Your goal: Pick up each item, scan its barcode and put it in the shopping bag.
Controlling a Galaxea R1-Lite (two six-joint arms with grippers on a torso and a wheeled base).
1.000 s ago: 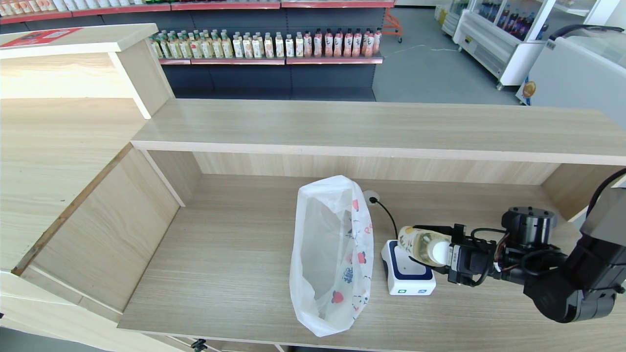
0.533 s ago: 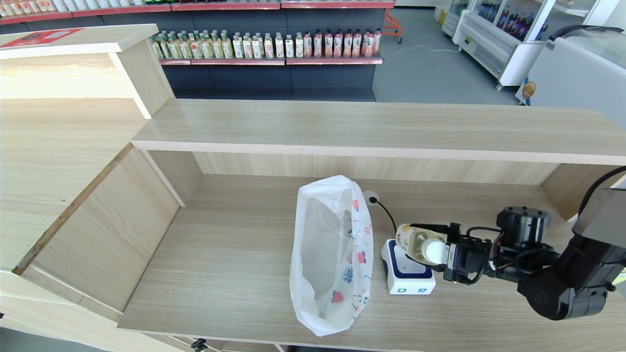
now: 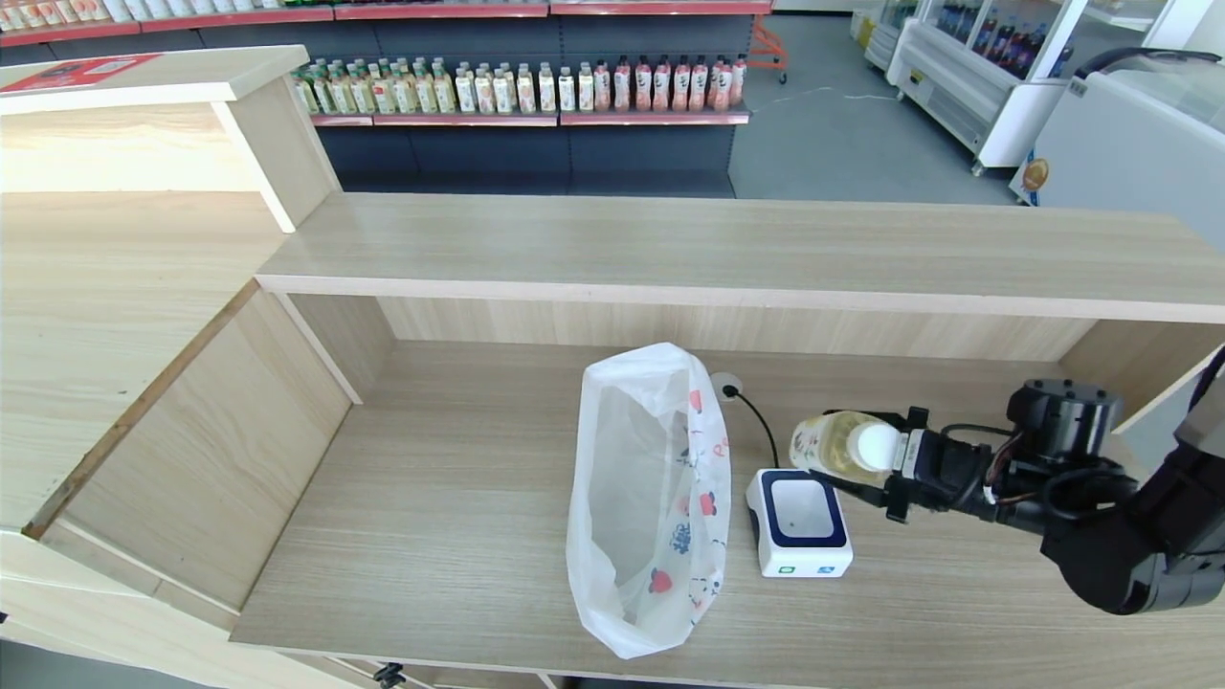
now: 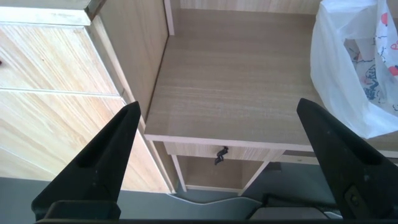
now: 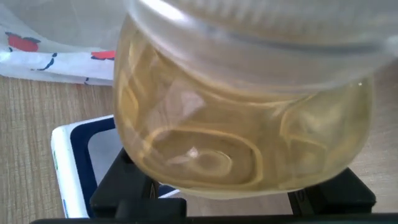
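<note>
- A flat red sign [image 3: 77, 72] on the far-left wooden counter [image 3: 215, 69]: print too small to read.
- Label on the clear bottle of yellow drink [image 3: 829, 448]: illegible.

Right gripper [image 3: 848, 454] holds bottle [image 3: 821, 445] sideways near scanner [image 3: 800, 522]; shopping bag [image 3: 643, 498] beside scanner.

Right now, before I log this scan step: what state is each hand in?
Left hand: open, holding nothing.
Right hand: closed on the bottle of yellowish drink.
</note>
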